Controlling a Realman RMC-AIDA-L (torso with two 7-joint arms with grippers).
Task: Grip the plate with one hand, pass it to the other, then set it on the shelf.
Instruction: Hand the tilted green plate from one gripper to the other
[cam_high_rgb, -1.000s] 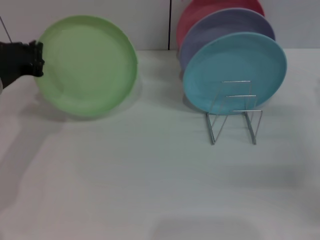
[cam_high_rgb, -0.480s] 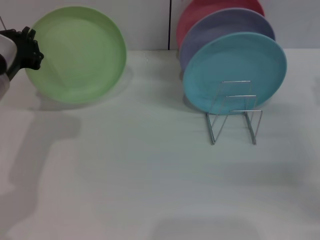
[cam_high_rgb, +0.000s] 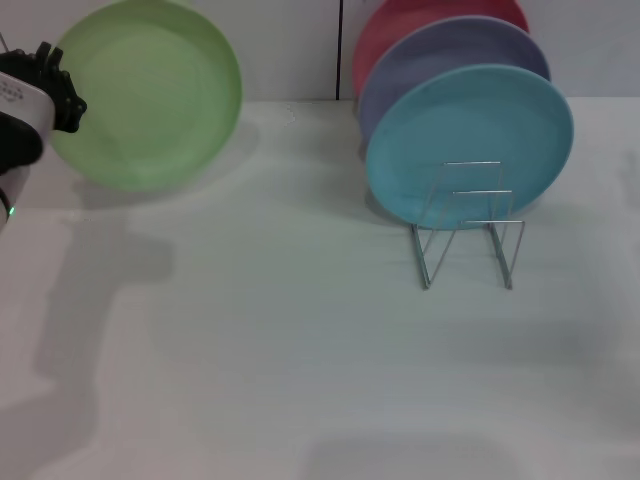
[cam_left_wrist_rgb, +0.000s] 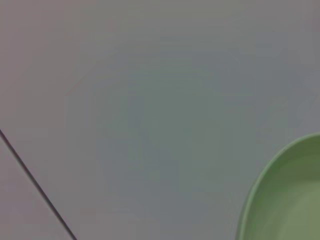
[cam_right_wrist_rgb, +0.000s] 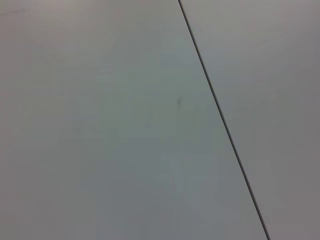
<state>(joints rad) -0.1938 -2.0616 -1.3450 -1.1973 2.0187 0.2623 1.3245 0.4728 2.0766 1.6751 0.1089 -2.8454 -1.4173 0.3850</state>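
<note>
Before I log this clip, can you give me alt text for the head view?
The left hand holds a light green plate by its edge, lifted and tilted at the far left above a white table. To the right, turquoise, lavender and red plates stand in a silver wire rack.

Four plates in all: one light green plate (cam_high_rgb: 148, 95) (cam_left_wrist_rgb: 287, 197), one turquoise plate (cam_high_rgb: 470, 143), one lavender plate (cam_high_rgb: 440, 55) and one red plate (cam_high_rgb: 400, 20). One wire rack (cam_high_rgb: 468, 225) stands on the one white surface (cam_high_rgb: 300, 350). One black hand (cam_high_rgb: 50, 85) is in sight, at the far left
</note>
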